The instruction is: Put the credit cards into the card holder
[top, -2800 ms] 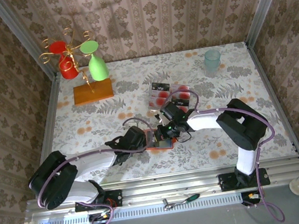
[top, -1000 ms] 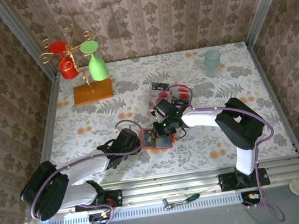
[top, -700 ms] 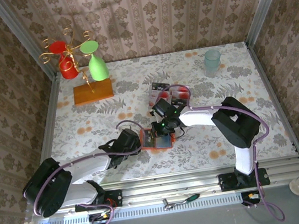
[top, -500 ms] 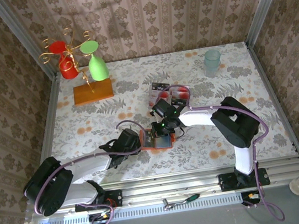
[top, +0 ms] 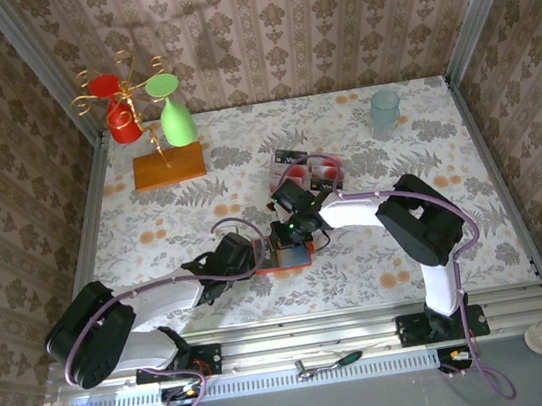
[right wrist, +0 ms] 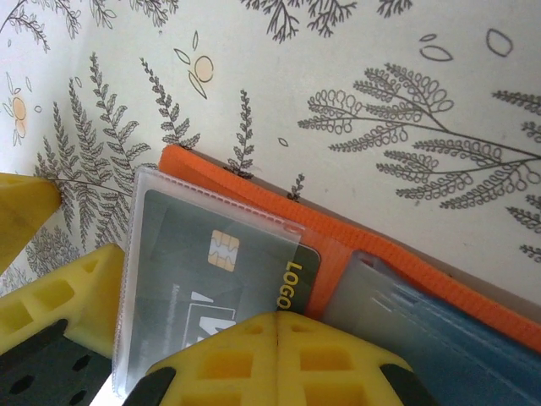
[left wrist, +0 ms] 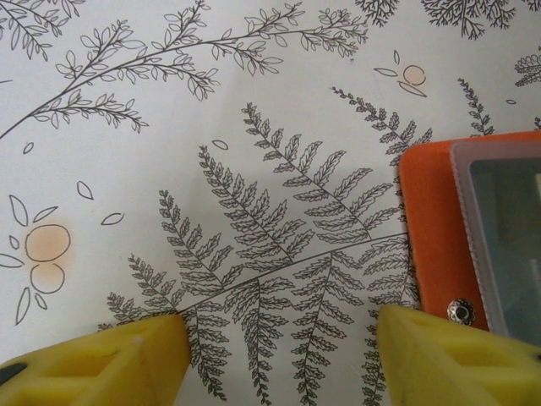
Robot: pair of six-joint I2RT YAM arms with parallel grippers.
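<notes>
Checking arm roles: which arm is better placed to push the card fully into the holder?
Right. The right gripper, shut, is on the card lying partly in the card holder; the left gripper is open beside it.

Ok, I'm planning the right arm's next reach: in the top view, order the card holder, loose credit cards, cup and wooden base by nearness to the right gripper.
1. The card holder, directly beneath the right gripper.
2. The credit cards, just behind it, mid-table.
3. The wooden base, back left.
4. The cup, back right.
</notes>
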